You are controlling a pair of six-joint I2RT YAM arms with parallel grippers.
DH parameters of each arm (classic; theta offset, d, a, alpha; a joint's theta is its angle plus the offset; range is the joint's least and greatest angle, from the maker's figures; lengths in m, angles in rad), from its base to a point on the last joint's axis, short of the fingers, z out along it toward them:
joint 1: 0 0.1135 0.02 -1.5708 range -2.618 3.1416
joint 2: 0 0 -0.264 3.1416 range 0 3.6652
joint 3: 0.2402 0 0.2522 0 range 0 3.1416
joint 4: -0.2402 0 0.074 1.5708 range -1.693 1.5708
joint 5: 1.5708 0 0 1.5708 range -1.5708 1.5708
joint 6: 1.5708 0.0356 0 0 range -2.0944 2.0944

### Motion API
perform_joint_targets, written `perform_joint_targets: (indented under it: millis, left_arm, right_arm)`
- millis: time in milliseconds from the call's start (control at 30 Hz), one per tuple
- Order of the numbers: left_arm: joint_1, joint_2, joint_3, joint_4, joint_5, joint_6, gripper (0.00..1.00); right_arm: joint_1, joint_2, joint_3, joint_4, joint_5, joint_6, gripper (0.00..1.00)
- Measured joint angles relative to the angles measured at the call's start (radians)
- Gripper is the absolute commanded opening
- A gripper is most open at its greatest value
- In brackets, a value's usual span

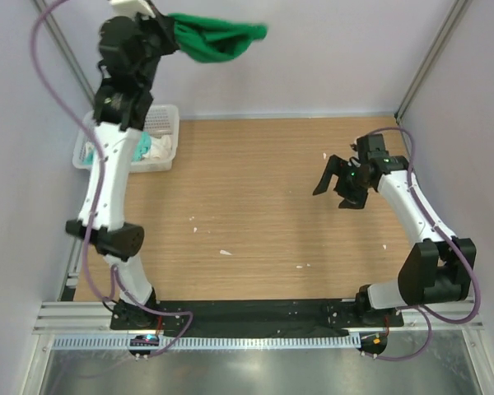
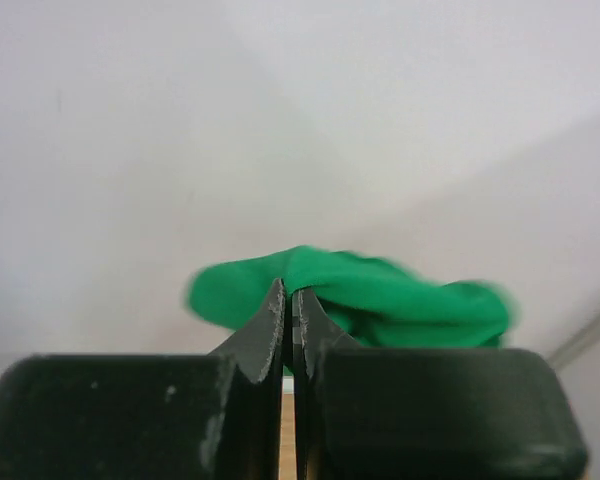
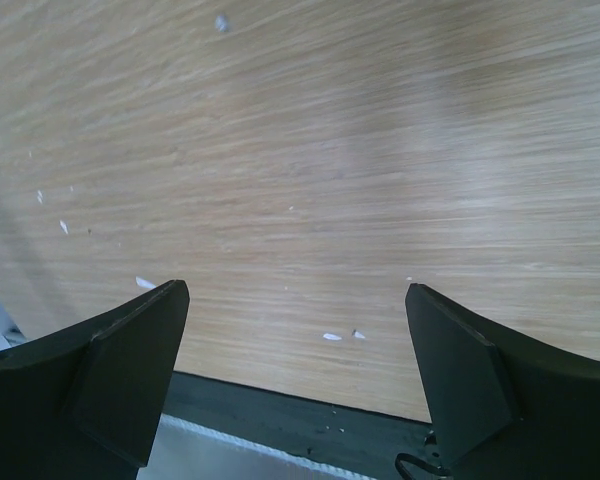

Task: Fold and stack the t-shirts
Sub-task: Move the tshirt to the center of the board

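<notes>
Top external view first: the left gripper (image 1: 171,30) is way up high at the far left, above the white plastic lattice basket (image 1: 166,123), and it's clamped on a bunch of the deep emerald green fabric t-shirt (image 1: 218,39). Left wrist view confirms it: jaws pressed together on the gripper (image 2: 288,296), green cloth (image 2: 380,298) pinched right at the tips and bulging out beyond them. The shirt is well off the light wooden table (image 1: 255,206), touching nothing but those fingers.

Now the relation that matters. From the pinch point the shirt's long axis runs out sideways toward the right, a crumpled bundle rather than a flat drape. The right gripper (image 1: 338,186) sits low over the right part of the table, well apart from the cloth, jaws spread wide and holding nothing; the right wrist view shows only bare wood (image 3: 330,150) between its fingers (image 3: 130,360).

So the left arm is the nearer one by far. I'd judge the shirt needs to come down onto the open wood between the arms, spread flat, before any fold is possible.

Paler mint-teal fabric (image 1: 142,148) shows inside the basket, partly hidden behind the left arm.
</notes>
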Motion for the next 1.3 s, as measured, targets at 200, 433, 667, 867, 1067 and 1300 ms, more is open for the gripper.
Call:
perform_joint_targets:
  millis: [200, 433, 667, 867, 1067, 1300]
  left_arm:
    - [-0.027, -0.461, -0.265, 0.01, 0.101, -0.135, 0.0]
    - [-0.106, -0.83, -0.961, 0.031, 0.288, -0.357, 0.0]
    - [-0.125, -0.462, -1.3, -0.17, 0.443, -0.404, 0.0]
    - [-0.14, -0.41, -1.243, -0.233, 0.476, -0.364, 0.0]
    - [-0.173, -0.409, -1.15, -0.249, 0.446, -0.322, 0.89]
    - [-0.159, -0.483, -1.121, -0.353, 0.293, -0.222, 0.59]
  right_arm:
    - [0.167, -0.011, 0.042, 0.0, -0.043, -0.004, 0.96]
    - [0.167, -0.076, 0.061, 0.002, -0.108, 0.002, 1.0]
    - [0.197, -0.159, -0.004, 0.009, -0.142, 0.004, 1.0]
    - [0.22, -0.163, -0.034, -0.012, -0.136, 0.024, 1.0]
    - [0.313, -0.155, -0.056, 0.046, -0.151, 0.053, 0.93]
    - [0.552, 0.031, -0.08, 0.285, -0.188, 0.109, 0.86]
